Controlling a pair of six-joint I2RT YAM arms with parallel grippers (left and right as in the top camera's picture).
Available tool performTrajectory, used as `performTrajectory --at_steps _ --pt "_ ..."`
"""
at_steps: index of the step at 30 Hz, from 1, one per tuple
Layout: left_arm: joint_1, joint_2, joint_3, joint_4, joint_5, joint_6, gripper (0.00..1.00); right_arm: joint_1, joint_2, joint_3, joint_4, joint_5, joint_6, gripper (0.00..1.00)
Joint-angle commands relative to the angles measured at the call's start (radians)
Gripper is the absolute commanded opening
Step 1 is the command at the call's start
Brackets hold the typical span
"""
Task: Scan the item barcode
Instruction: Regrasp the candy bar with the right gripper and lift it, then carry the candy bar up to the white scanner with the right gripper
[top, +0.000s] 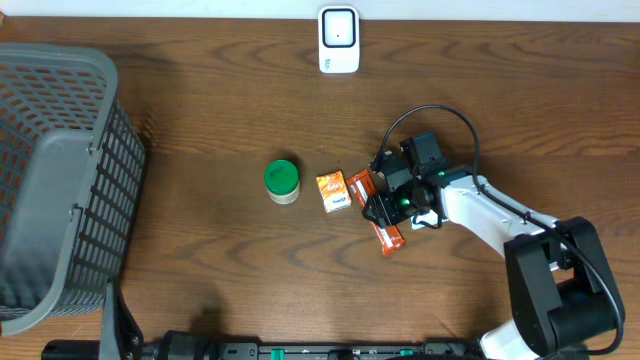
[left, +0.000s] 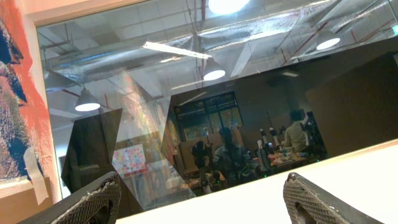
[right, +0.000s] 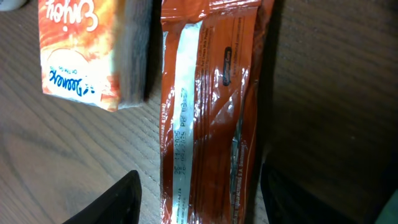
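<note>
An orange-red wrapped snack bar (right: 208, 93) lies flat on the wooden table, its pale seam strip facing up. My right gripper (right: 199, 186) is low over it and open. One dark finger (right: 124, 199) is left of the wrapper and the other is at its right edge. From overhead the right gripper (top: 388, 205) covers the middle of the bar (top: 392, 240). The white barcode scanner (top: 339, 40) stands at the far edge. My left gripper (left: 199, 193) is open, empty and aimed up at a window; it shows at the bottom left in the overhead view.
A small orange box (top: 334, 190) lies just left of the bar, also close by in the right wrist view (right: 81, 50). A green-lidded tin (top: 282, 181) stands further left. A grey mesh basket (top: 60, 180) fills the left side.
</note>
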Motion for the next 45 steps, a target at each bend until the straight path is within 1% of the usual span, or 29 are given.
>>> performTrajectory --at_steps 1,3,5,6,9,13,17,19,21,24,26,28,31,37,41,45 --pt "0.004 -0.008 -0.001 0.010 0.013 -0.005 0.84 0.000 0.096 -0.034 -0.016 0.097 0.056 0.54" --pt "0.004 -0.008 -0.001 0.011 0.013 -0.005 0.84 0.006 0.120 -0.034 -0.011 0.095 0.071 0.52" --pt "0.004 -0.008 -0.001 0.011 0.013 -0.005 0.84 0.021 0.139 -0.034 -0.008 0.094 0.090 0.42" --pt "0.004 -0.008 -0.001 0.011 0.013 -0.005 0.84 0.029 0.145 -0.034 -0.010 0.092 0.092 0.40" --pt "0.004 -0.009 -0.001 0.011 0.013 -0.005 0.84 0.087 0.195 -0.034 -0.008 0.130 0.129 0.40" --pt "0.004 -0.010 -0.001 0.012 0.013 -0.005 0.84 0.127 0.253 -0.034 -0.012 0.148 0.162 0.39" --pt "0.004 -0.015 -0.001 0.015 0.012 -0.004 0.84 0.141 0.305 -0.034 -0.021 0.174 0.208 0.26" --pt "0.004 -0.020 -0.001 0.015 0.013 0.000 0.84 0.141 0.315 -0.035 -0.029 0.194 0.228 0.17" --pt "0.004 -0.029 -0.001 0.015 0.012 0.003 0.84 0.141 0.318 -0.035 -0.032 0.197 0.243 0.01" --pt "0.004 -0.049 -0.001 0.015 0.012 0.003 0.84 0.141 0.318 -0.034 -0.032 0.160 0.242 0.01" --pt "0.004 -0.057 -0.001 0.015 0.012 0.003 0.84 0.141 0.312 -0.023 -0.033 0.081 0.223 0.01" --pt "0.004 -0.058 -0.001 0.015 0.013 0.003 0.84 0.138 0.288 0.005 -0.048 -0.036 0.173 0.01" --pt "0.004 -0.058 -0.001 0.015 0.013 0.003 0.84 0.130 0.200 0.071 -0.124 -0.119 0.113 0.01" --pt "0.004 -0.058 -0.001 0.010 0.013 0.003 0.84 0.069 -0.039 0.137 -0.249 -0.126 0.102 0.01" --pt "0.004 -0.058 -0.001 -0.005 0.013 0.003 0.84 0.073 -0.200 0.161 -0.254 -0.124 0.051 0.01" --pt "0.004 -0.058 -0.001 -0.024 0.013 0.003 0.84 0.080 -0.282 0.170 -0.253 -0.117 0.014 0.01"
